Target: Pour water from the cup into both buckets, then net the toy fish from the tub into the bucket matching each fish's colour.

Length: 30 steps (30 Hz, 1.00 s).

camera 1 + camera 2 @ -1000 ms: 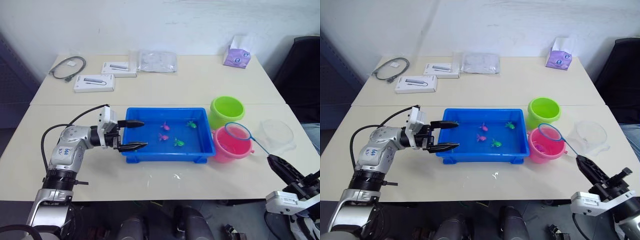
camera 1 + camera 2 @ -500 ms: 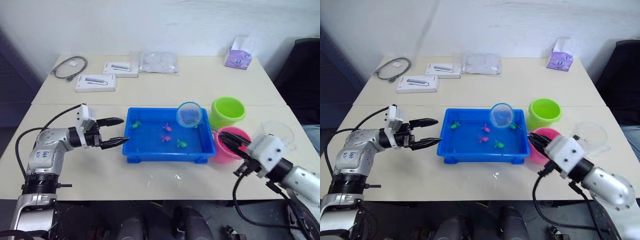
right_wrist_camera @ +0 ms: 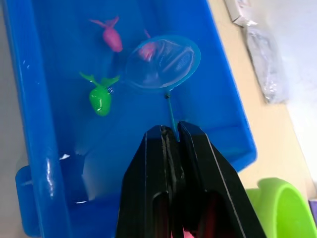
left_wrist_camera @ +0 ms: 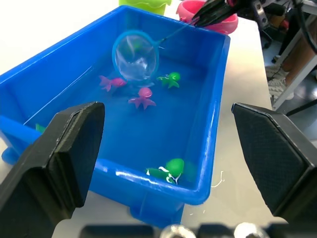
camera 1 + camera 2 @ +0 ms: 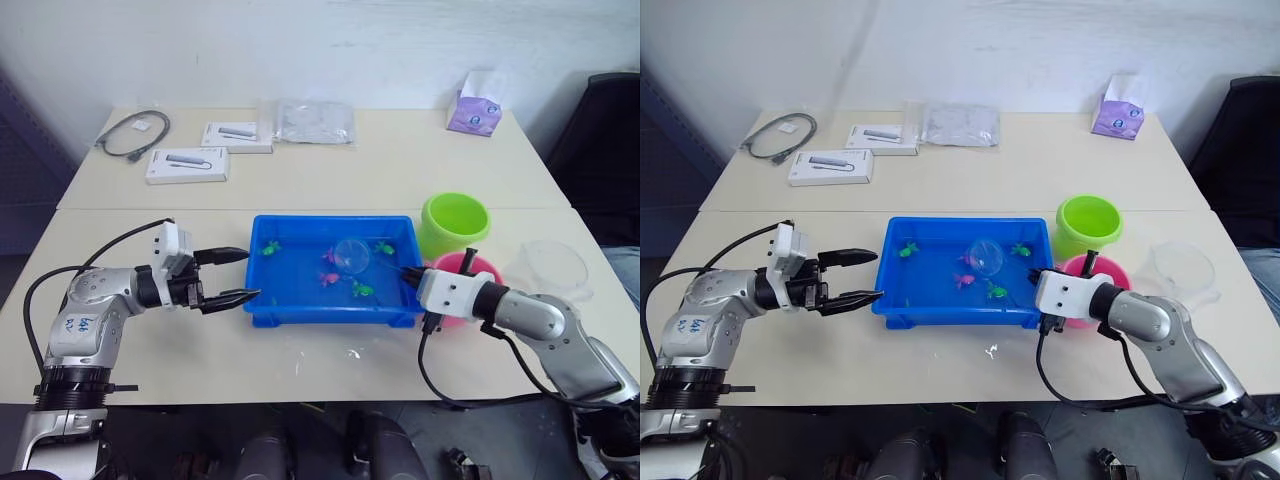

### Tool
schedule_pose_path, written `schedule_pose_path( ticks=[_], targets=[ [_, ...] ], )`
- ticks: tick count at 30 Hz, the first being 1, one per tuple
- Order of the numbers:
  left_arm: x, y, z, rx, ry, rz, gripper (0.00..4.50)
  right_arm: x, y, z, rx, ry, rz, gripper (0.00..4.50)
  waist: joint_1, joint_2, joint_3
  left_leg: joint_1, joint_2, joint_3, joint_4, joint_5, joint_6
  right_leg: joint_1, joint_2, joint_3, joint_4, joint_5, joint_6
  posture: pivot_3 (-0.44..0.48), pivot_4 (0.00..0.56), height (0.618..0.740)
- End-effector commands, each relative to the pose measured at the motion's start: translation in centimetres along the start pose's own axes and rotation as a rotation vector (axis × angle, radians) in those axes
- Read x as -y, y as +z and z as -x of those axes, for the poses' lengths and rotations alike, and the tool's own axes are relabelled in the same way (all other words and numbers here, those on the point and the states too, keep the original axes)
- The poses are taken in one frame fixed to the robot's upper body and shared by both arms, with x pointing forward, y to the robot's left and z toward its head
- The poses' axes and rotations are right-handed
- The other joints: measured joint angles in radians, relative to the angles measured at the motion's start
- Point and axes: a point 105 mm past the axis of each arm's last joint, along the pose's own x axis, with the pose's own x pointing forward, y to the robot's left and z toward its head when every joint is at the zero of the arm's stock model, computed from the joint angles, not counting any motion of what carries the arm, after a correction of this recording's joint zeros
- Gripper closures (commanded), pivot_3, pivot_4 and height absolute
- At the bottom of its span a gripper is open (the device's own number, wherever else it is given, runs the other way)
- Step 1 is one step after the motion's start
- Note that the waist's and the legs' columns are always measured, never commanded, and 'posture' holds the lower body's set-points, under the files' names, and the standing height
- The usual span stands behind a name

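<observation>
The net (image 3: 163, 62) is held by its thin handle, clamped in the right gripper (image 3: 171, 136) over the right end of the tub (image 5: 300, 305), its ring lowered beside a pink fish (image 3: 111, 37). The left gripper (image 5: 232, 275) is held spread apart at the tub's left end

Blue handwritten marks on the left arm (image 5: 83, 322), lower left of the head view, too small to read. No other legible text.
</observation>
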Motion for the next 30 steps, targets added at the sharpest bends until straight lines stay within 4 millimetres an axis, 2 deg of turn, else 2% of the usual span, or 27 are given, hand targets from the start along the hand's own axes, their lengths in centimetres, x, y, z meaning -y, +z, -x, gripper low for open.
schedule_pose_path(
  ticks=[1, 7, 10, 15, 20, 26, 30],
  targets=[
    [0.2, 1.1, 0.5, 0.021, 0.013, -0.032, 0.08, 0.4, 0.6, -0.5, 0.022, 0.012, 0.045, 4.5, 0.001, 0.0, 0.0, 0.0, 0.0, 0.0, 0.0, 0.0, 0.0, 0.0, 0.0, 0.0, 0.0, 0.0, 0.0, 0.0, 0.15, 0.74],
    [0.1, 1.1, 0.8, 0.017, 0.028, -0.031, 0.08, -0.6, 2.1, -1.6, 0.092, 0.091, 0.016, 4.5, 0.0, 0.0, 0.0, 0.0, 0.0, 0.0, 0.0, 0.0, 0.0, 0.0, -0.001, 0.0, 0.0, 0.0, 0.0, 0.0, 0.15, 0.74],
    [0.1, 1.1, 0.8, 0.017, 0.032, -0.03, 0.08, -1.1, 3.1, -1.9, 0.132, 0.124, -0.125, 4.5, 0.0, 0.0, 0.0, 0.0, 0.0, 0.0, 0.0, 0.0, 0.0, 0.0, -0.001, 0.0, 0.0, 0.0, 0.0, 0.0, 0.15, 0.74],
    [0.2, 1.1, 0.7, 0.018, 0.033, -0.029, 0.08, 0.3, 3.8, -1.3, 0.152, 0.072, -0.413, 4.5, 0.001, 0.0, 0.0, 0.0, 0.0, -0.001, 0.0, 0.0, 0.0, 0.0, -0.001, 0.0, 0.003, 0.0, 0.0, 0.0, 0.15, 0.74],
    [0.3, 1.4, 0.1, 0.028, 0.016, -0.026, 0.08, 1.1, 5.3, 0.8, 0.221, 0.079, -0.701, 4.5, 0.002, 0.0, 0.0, 0.0, 0.0, -0.002, 0.0, 0.0, 0.0, 0.0, -0.002, -0.001, 0.002, 0.0, 0.0, 0.0, 0.15, 0.74],
    [0.6, 2.4, -1.3, 0.059, -0.038, -0.037, 0.08, 1.4, 5.7, 4.4, 0.231, 0.029, -0.746, 4.5, 0.009, 0.0, 0.0, -0.001, -0.001, -0.003, -0.001, -0.001, 0.0, 0.0, -0.003, -0.002, 0.0, 0.0, 0.0, 0.0, 0.15, 0.74],
    [0.9, 3.7, -3.0, 0.12, -0.074, -0.056, 0.08, 2.4, 4.6, 7.3, 0.214, -0.139, -0.786, 4.5, 0.007, 0.0, 0.0, -0.001, -0.002, -0.003, -0.001, -0.001, 0.001, 0.001, -0.004, -0.003, 0.0, 0.0, 0.0, 0.0, 0.15, 0.74]
  ],
)
